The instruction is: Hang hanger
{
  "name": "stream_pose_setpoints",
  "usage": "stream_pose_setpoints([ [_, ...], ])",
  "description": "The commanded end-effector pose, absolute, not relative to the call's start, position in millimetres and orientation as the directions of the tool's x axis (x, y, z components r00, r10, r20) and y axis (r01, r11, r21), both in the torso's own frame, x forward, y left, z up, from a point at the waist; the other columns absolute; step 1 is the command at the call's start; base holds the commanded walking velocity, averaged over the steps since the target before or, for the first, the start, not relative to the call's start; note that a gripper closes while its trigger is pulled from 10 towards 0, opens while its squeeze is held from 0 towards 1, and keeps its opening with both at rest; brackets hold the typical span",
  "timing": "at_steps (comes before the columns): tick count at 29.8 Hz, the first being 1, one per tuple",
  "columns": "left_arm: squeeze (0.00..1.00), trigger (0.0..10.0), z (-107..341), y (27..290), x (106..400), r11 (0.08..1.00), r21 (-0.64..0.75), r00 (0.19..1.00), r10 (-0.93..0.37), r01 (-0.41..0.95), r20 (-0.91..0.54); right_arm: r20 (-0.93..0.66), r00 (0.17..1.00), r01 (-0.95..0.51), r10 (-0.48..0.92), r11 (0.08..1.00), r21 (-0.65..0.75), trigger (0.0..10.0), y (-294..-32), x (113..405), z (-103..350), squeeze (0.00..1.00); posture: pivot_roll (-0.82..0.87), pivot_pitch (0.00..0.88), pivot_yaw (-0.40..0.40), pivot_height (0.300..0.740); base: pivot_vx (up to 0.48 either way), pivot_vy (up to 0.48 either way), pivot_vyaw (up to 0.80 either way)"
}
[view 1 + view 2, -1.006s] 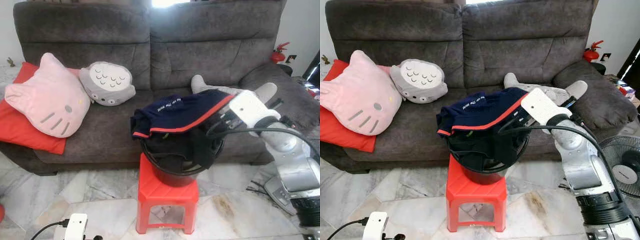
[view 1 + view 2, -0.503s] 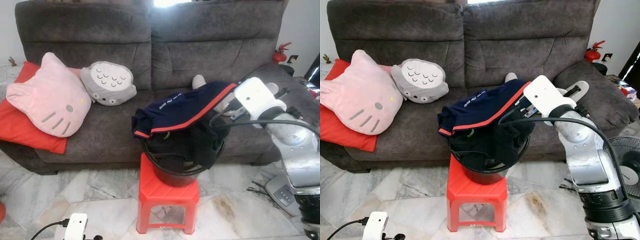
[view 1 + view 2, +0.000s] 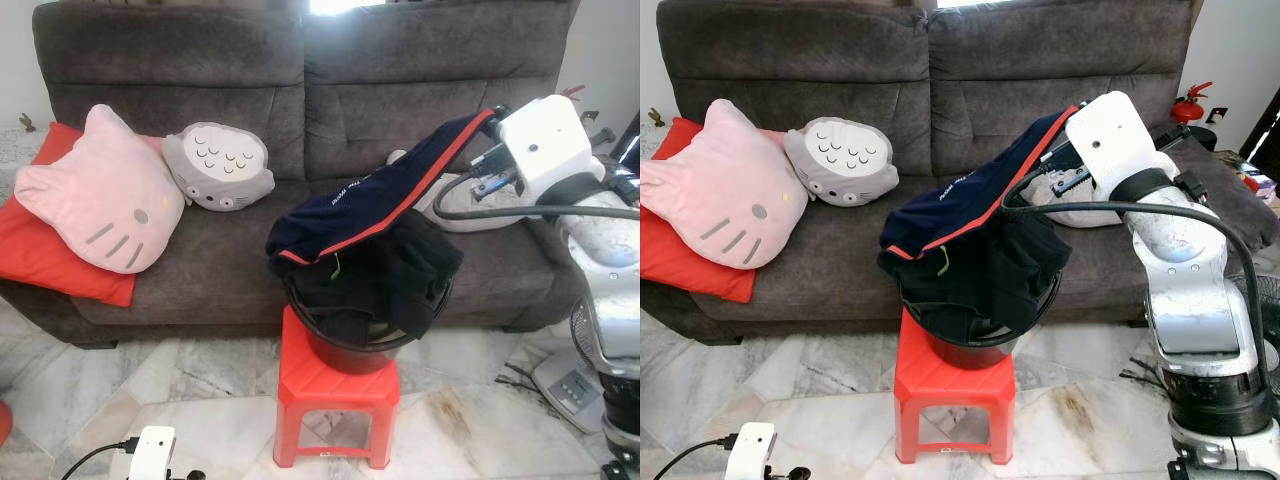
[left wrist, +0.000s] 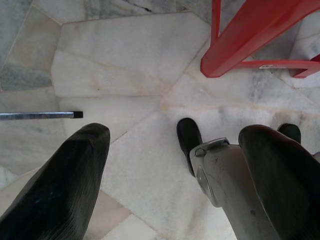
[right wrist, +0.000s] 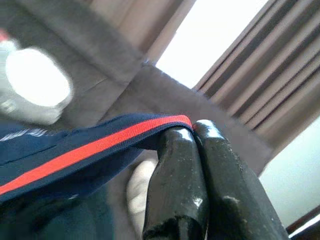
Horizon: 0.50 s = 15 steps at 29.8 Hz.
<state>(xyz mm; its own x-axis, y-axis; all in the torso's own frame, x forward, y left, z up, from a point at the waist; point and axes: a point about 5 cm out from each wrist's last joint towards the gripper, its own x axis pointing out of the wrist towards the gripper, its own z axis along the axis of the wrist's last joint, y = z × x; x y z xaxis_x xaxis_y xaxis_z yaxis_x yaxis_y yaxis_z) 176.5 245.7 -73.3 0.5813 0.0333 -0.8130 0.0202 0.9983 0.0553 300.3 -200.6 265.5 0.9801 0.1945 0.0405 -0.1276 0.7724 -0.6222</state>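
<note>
A navy garment with a red stripe is stretched up from a black basket full of dark clothes. The basket stands on a red plastic stool in front of the sofa. My right gripper is shut on the garment's striped edge, held high above the basket's right side. In the right wrist view the fingertips pinch the red-striped hem. My left gripper hangs open low over the marble floor, near a stool leg.
A grey sofa spans the back, bearing a pink cat cushion, a grey owl plush and a red cushion. A fan stands at the right. The white device at the lower left is the camera on my left gripper, above the floor.
My right gripper has risen up and to the right with the garment's edge. The navy garment now stretches steeply out of the basket instead of lying over it.
</note>
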Motion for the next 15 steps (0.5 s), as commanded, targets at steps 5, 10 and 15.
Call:
stream_pose_setpoints([
  [5,0.00,10.0,-73.7,248.7,174.5,0.996,0.075,0.568,0.039,0.039,-0.822,-0.245,0.952,-0.298,0.186,0.749,-0.591,10.0,-206.2,284.9,218.8,0.00,-0.25,0.000,0.010,0.740,0.000,0.000,0.00],
  [10,0.00,10.0,-73.5,249.0,174.4,0.996,0.073,0.567,0.035,0.044,-0.823,-0.260,0.960,-0.245,0.107,0.774,-0.584,10.0,-218.3,285.1,208.1,0.00,-0.25,0.000,0.012,0.740,0.000,0.000,0.00],
  [15,0.00,10.0,-73.4,248.9,174.6,0.996,0.070,0.567,0.032,0.045,-0.823,-0.257,0.965,-0.188,0.042,0.795,-0.576,10.0,-224.4,284.3,206.7,0.00,-0.24,0.000,0.012,0.740,0.000,0.000,0.00],
])
